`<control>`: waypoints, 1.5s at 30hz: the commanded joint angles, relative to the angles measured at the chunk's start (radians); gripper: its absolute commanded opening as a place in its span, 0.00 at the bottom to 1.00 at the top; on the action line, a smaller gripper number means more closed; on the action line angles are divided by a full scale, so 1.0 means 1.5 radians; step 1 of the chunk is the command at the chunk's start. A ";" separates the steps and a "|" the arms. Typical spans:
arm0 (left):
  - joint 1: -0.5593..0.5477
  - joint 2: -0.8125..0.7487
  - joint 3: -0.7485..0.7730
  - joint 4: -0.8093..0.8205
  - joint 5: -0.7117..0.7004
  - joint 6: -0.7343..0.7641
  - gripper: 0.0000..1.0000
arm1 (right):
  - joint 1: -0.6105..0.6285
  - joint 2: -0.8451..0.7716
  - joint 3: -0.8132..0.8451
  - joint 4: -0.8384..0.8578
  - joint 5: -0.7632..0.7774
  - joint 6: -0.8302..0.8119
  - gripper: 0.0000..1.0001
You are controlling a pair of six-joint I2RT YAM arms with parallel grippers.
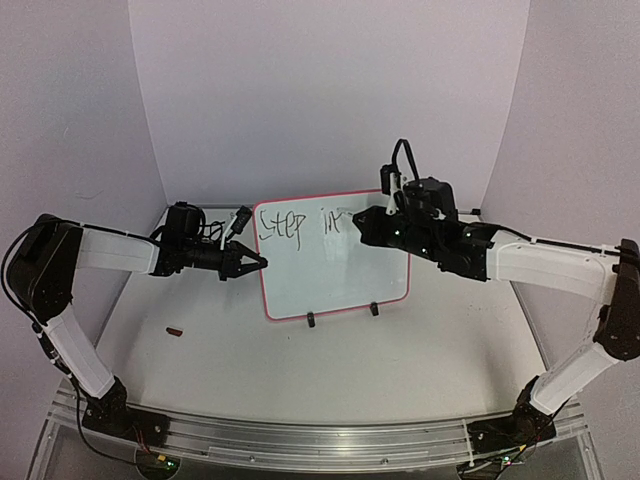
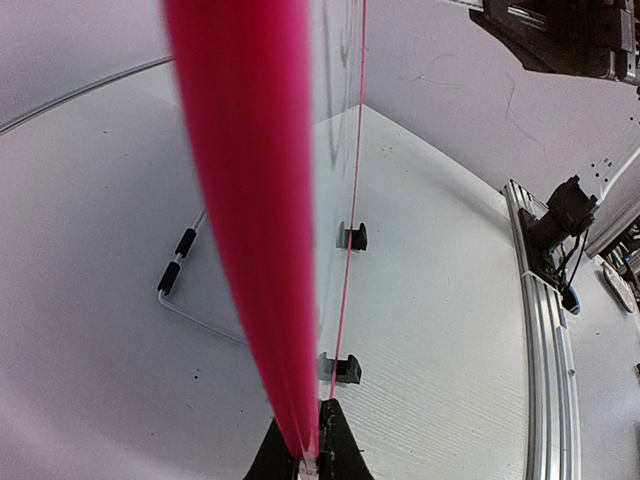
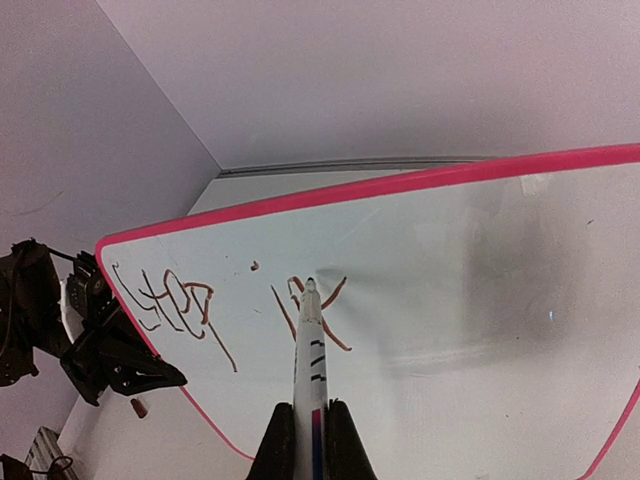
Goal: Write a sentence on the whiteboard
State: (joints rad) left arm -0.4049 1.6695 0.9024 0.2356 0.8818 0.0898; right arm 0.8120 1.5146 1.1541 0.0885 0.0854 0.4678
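**Position.** The whiteboard (image 1: 335,270) stands propped at a tilt toward the far middle of the table (image 1: 400,370). Its long axis runs left to right, and two black clips (image 1: 310,320) sit on its lower edge.

**Left pincer** (image 1: 258,263). It is closed on the board's left edge. The wrist view shows the pink border (image 2: 250,200) running straight out from between the fingers, so this arm serves as the steadying hold.

**Right pincer** (image 3: 311,410). It is closed around a marker (image 3: 310,340), whose long axis points away from the fingers at the board face. The tip meets the surface among the last strokes.

**Governing relation.** The unwritten area lies to the right of the tip and below it, on the right arm's side of the board. In my judgement the next stroke carries the tip rightward along the top line, with contact kept light enough that the board does not rock.

**Condition of the work.** The sentence (image 1: 300,225) is thin, dark and uneven. It reads "Step in" with loose strokes after it, occupies only the upper left of the board and is plainly incomplete. The rest of the surface is bare white with faint smudging.

**Other.** A small reddish object (image 1: 175,330) lies on the table near the left side; I cannot tell what it is.
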 commanded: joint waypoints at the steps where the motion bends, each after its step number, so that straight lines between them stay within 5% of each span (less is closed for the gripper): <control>1: -0.001 0.006 -0.001 -0.035 -0.082 0.033 0.00 | -0.004 0.005 0.038 0.015 0.013 -0.017 0.00; 45: -0.002 0.002 -0.001 -0.036 -0.082 0.032 0.00 | -0.015 -0.046 -0.038 -0.025 0.038 0.033 0.00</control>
State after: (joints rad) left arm -0.4049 1.6695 0.9024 0.2359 0.8795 0.0836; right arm 0.7986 1.5074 1.0763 0.0467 0.0837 0.5348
